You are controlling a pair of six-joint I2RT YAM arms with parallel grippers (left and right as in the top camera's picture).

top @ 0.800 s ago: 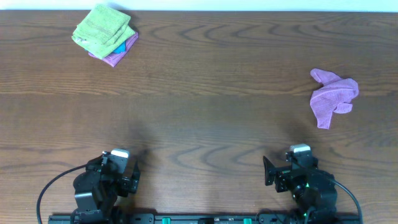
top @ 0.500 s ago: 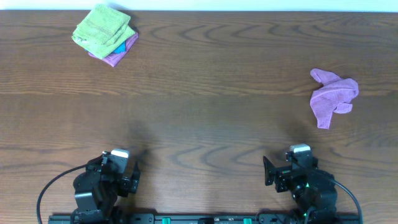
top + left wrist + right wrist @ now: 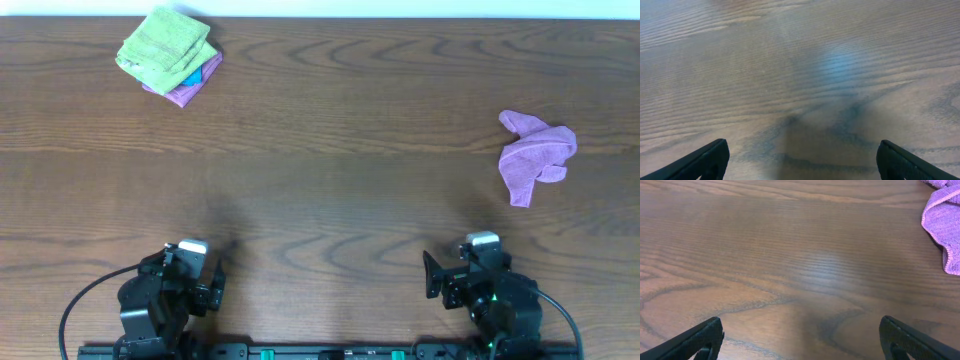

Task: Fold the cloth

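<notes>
A crumpled purple cloth (image 3: pixel 536 155) lies on the wooden table at the right; its edge also shows in the right wrist view (image 3: pixel 942 225) at the upper right. My left gripper (image 3: pixel 801 159) is open and empty over bare wood near the table's front edge, seen in the overhead view (image 3: pixel 190 275). My right gripper (image 3: pixel 802 337) is open and empty, also near the front edge (image 3: pixel 470 270), well short of the purple cloth.
A stack of folded cloths, green on top (image 3: pixel 165 45) over blue and purple ones, sits at the far left corner. The table's back edge (image 3: pixel 400 18) runs along the top.
</notes>
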